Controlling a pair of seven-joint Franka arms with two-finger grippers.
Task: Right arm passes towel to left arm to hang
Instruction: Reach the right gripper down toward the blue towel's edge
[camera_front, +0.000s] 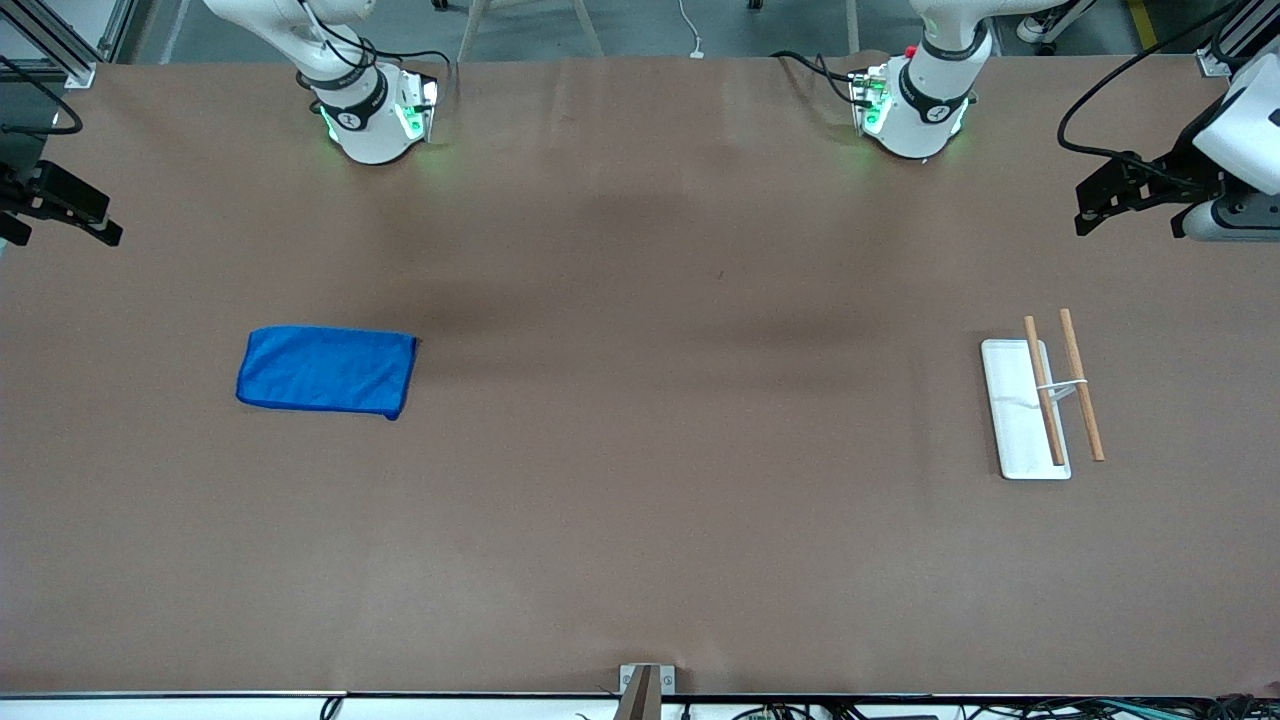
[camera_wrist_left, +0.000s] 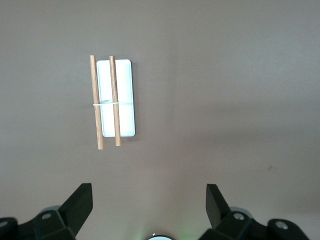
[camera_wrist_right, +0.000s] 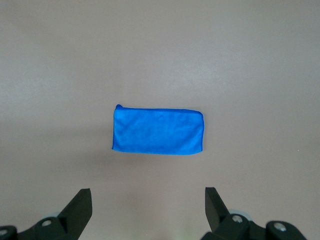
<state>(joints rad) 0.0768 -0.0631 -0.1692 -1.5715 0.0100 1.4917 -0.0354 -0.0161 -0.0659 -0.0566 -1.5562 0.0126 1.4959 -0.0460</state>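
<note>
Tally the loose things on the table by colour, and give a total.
Blue: 1, the folded towel
White and wood brown: 1, the rack
Total: 2

Brown tabletop (camera_front: 640, 520), white rack (camera_front: 1015, 420) near the left arm's end, two wooden rods (camera_front: 1080, 395) along it, thin white band joining them

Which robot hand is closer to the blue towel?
Right. The right hand hangs open above the towel's end of the table; the left hand hangs open above the rack.
</note>
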